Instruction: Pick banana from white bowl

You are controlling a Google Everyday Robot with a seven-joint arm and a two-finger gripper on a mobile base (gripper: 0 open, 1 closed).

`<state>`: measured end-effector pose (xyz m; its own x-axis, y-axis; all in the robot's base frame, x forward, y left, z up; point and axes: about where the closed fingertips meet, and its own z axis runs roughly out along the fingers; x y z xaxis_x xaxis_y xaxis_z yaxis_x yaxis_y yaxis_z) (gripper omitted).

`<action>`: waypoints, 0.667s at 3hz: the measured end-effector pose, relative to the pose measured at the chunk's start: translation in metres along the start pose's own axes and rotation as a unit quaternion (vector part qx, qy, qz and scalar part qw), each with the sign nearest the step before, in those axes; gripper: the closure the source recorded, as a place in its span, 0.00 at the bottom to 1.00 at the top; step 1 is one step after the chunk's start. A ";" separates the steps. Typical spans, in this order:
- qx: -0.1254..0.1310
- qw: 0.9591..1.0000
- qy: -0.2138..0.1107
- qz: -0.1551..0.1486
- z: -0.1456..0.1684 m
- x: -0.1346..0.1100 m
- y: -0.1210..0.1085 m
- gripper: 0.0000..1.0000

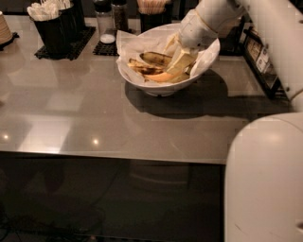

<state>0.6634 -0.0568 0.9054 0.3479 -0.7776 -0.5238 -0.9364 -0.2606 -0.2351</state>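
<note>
The white bowl [158, 87], lined with crinkled white paper, stands on the grey table toward the back, right of centre. A banana [154, 58] with dark brown blotches lies inside it, with more yellow-brown banana [140, 69] to its left. My gripper [177, 64] reaches down into the right half of the bowl from the upper right. It sits right against the banana and hides part of it. My white wrist [203, 23] is above the bowl's far rim.
Black cup holders with white utensils [52, 23] stand on a black mat at the back left. Two shakers [106, 21] and another holder [151, 12] are behind the bowl. A rack [258, 54] stands at the right. My white body [265, 179] fills the lower right.
</note>
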 end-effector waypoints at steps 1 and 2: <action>0.079 0.994 -0.064 -0.036 -0.055 -0.029 0.032 1.00; 0.161 0.981 -0.091 -0.058 -0.104 -0.079 0.067 1.00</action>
<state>0.5686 -0.0723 1.0157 0.4811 -0.6303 -0.6093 -0.8371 -0.1239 -0.5328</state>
